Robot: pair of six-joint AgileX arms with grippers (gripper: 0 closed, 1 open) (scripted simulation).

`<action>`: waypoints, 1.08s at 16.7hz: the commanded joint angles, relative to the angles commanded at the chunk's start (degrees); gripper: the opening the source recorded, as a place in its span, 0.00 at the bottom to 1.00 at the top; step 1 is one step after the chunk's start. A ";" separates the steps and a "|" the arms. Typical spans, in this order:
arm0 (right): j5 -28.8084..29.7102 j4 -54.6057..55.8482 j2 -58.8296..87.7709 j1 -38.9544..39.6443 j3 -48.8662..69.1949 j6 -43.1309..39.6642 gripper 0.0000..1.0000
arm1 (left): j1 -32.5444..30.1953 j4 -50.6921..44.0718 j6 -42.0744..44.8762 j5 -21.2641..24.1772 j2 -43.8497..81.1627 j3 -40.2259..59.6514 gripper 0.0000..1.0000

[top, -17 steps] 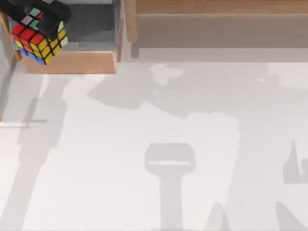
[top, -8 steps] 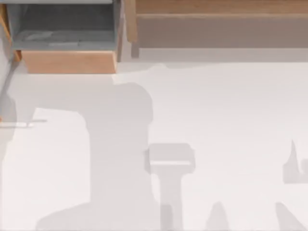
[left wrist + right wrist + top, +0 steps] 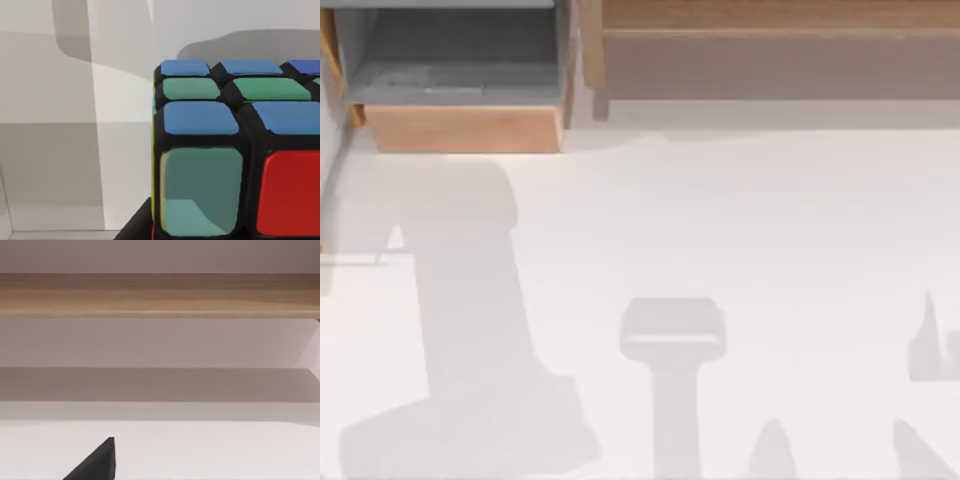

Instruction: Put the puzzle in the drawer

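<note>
The puzzle (image 3: 235, 150) looms very close in the left wrist view, a cube with blue, green, teal and red tiles in black borders. A black finger (image 3: 136, 226) of my left gripper lies against its lower edge, and the gripper is shut on it above a pale surface. The drawer (image 3: 465, 128) stands open at the table's back left in the top view, with a tan wooden front panel and a bare grey inside. A black tip of my right gripper (image 3: 95, 462) shows over the white table, facing the wooden ledge.
A long wooden shelf ledge (image 3: 770, 40) runs along the back right of the table, and it also crosses the right wrist view as a ledge (image 3: 160, 295). The white tabletop (image 3: 740, 220) carries arm shadows at the front left and front middle.
One second ago my left gripper held the puzzle over the drawer's left edge in the top view. It has since left that view, and its shadow has slid to the table's front left.
</note>
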 joint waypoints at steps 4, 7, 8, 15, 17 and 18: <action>0.00 0.00 0.00 0.00 0.00 0.00 1.00 | 0.00 0.00 0.00 0.00 0.00 0.00 0.08; 0.00 0.00 0.00 0.00 0.00 0.00 1.00 | 0.00 0.00 0.00 0.00 0.00 0.00 0.30; 0.00 0.00 0.00 0.00 0.00 0.00 1.00 | 0.00 0.00 0.00 0.00 0.00 0.00 0.38; 0.00 0.00 0.00 0.00 0.00 0.00 1.00 | 0.00 0.00 0.00 0.00 0.00 0.00 0.90; 0.00 0.00 0.00 0.00 0.00 0.00 1.00 | 0.00 0.00 0.00 0.00 0.00 0.00 1.00; 0.00 0.00 0.00 0.00 0.00 0.00 1.00 | 0.00 0.00 0.00 0.00 0.00 0.00 1.00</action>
